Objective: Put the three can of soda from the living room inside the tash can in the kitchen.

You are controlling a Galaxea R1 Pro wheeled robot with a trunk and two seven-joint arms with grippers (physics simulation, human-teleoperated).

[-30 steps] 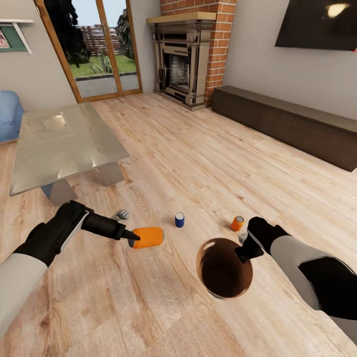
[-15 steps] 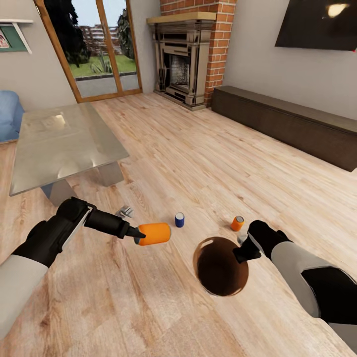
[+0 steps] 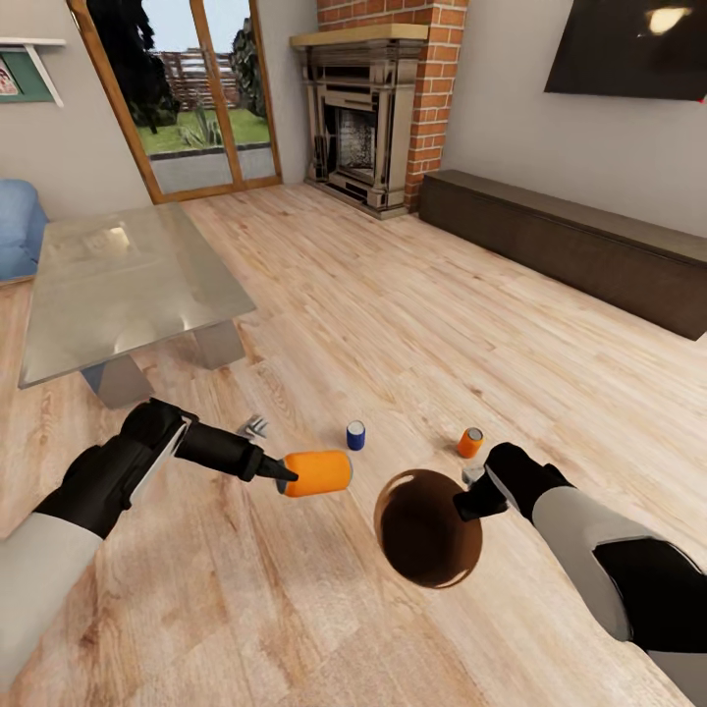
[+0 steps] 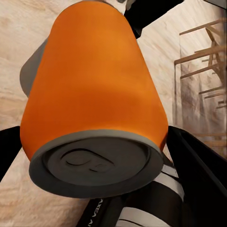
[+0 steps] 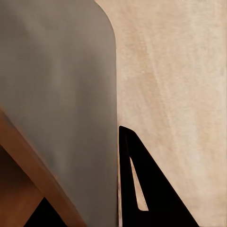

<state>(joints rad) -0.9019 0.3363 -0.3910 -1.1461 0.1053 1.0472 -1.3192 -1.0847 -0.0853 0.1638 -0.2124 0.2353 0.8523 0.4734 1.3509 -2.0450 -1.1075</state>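
My left gripper (image 3: 285,473) is shut on an orange soda can (image 3: 316,472), held on its side above the wood floor, a short way left of the trash can (image 3: 424,530). The left wrist view has that can (image 4: 94,99) close up, dark grey end toward the camera. My right gripper (image 3: 467,503) is shut on the bin's rim, holding the brown-lined bin up off the floor; the right wrist view looks along its grey wall (image 5: 61,94). A blue can (image 3: 355,435) and a second orange can (image 3: 470,442) stand upright on the floor beyond.
A glass-topped coffee table (image 3: 118,285) stands at the left, with a blue sofa (image 3: 18,231) behind it. The brick fireplace (image 3: 378,108), a long dark cabinet (image 3: 579,245) and a wall TV (image 3: 628,44) line the far side. Open floor lies between.
My left gripper has carried the orange can rightward, toward the bin. My right gripper has shifted the bin a little to the left, toward the can.
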